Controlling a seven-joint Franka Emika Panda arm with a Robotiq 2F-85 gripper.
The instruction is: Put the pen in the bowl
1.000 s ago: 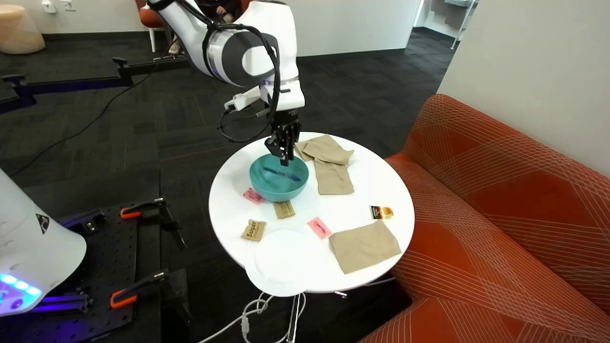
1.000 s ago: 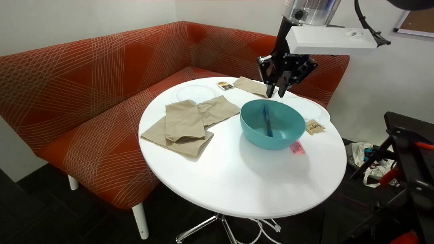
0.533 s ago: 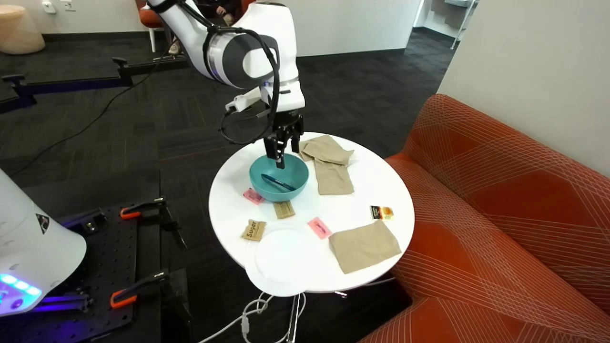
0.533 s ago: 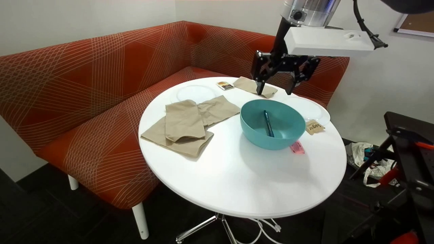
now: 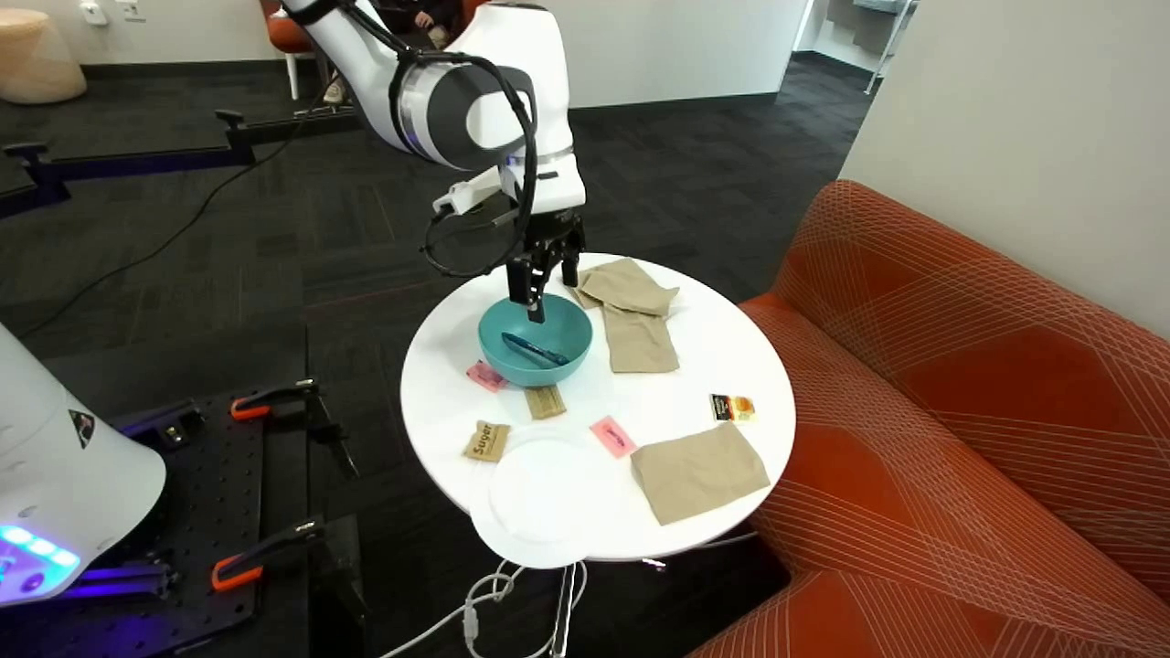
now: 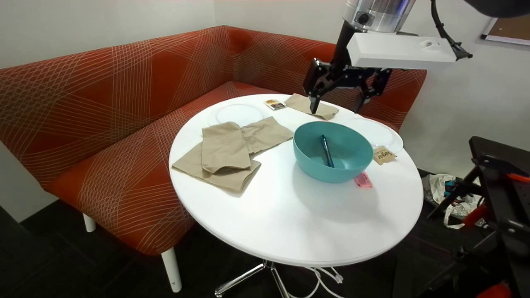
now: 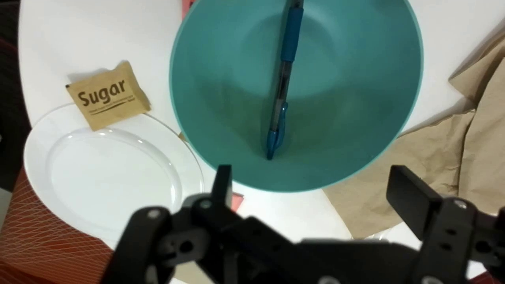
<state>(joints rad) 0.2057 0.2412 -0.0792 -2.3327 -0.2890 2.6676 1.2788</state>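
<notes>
Since the frames of a second ago, our end effector (image 6: pixel 335 107) has spread its fingers (image 7: pixel 412 201) from near each other to well apart, and the pen (image 7: pixel 283 79), then a blue blur in both exterior views, now lies sharp inside the bowl (image 6: pixel 319 173). We judge the placing done, with only the retreat left. As we see it, the next move calls for rising away from the tabletop (image 6: pixel 281 215) and drawing back, taking care not to catch the bowl's rim and tip it. Those fingers stand wide, though whether at their limit we cannot tell; we see nothing between them, and they seem to touch neither pen nor bowl. The pen slants across the bowl's inside, its clip end toward the fingers in the wrist view.
</notes>
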